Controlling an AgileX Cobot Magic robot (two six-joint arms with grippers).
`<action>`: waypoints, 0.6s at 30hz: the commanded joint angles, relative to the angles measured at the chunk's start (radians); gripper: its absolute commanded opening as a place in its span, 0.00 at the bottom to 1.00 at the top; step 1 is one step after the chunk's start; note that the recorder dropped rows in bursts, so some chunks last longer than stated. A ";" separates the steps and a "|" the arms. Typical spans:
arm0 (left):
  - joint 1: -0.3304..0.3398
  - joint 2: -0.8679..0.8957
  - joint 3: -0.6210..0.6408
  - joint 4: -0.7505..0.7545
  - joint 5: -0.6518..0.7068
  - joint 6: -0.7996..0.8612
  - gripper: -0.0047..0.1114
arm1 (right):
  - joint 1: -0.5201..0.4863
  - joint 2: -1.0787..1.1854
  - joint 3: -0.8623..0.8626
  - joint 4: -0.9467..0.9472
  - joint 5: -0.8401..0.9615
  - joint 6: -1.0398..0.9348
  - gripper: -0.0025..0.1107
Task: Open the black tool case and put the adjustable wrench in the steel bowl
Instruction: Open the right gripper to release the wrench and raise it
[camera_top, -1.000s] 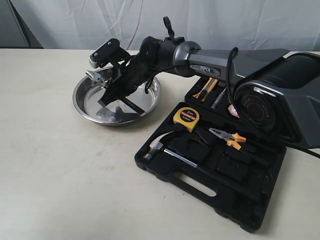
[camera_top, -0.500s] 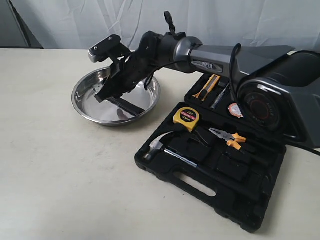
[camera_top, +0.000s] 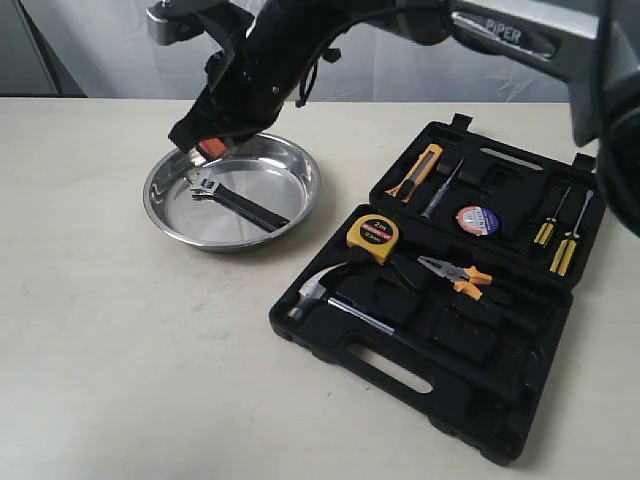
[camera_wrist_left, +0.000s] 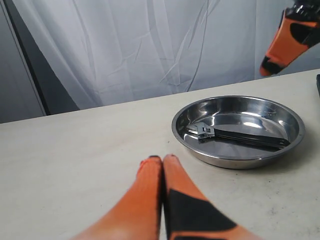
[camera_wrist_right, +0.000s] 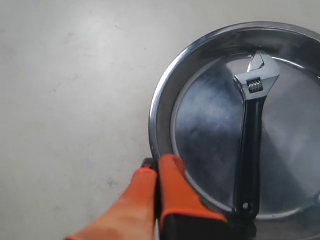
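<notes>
Accordingly, with the adjustable wrench (camera_top: 240, 203) laid flat in the steel bowl (camera_top: 292, 178) at upper left, the right gripper (camera_wrist_right: 157, 164) and left gripper (camera_wrist_left: 162, 160) are held closed, empty.

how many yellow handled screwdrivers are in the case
2. Both lie side by side at the right end of the black tool case's open lid: the inner screwdriver and the outer screwdriver. The right arm crowds that corner, so another could be hidden.

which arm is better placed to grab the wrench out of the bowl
Right, probably: the right pincer, shut, hangs over the bowl rim near the wrench; the left pincer, also shut, sits farther off.
</notes>
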 joint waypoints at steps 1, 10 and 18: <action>-0.004 0.004 -0.002 -0.002 -0.006 0.000 0.04 | 0.071 -0.122 -0.006 -0.124 0.063 0.098 0.01; -0.004 0.004 -0.002 -0.002 -0.006 0.000 0.04 | 0.278 -0.349 -0.006 -0.453 0.200 0.297 0.01; -0.004 0.004 -0.002 -0.002 -0.006 0.000 0.04 | 0.299 -0.551 0.216 -0.504 0.186 0.378 0.01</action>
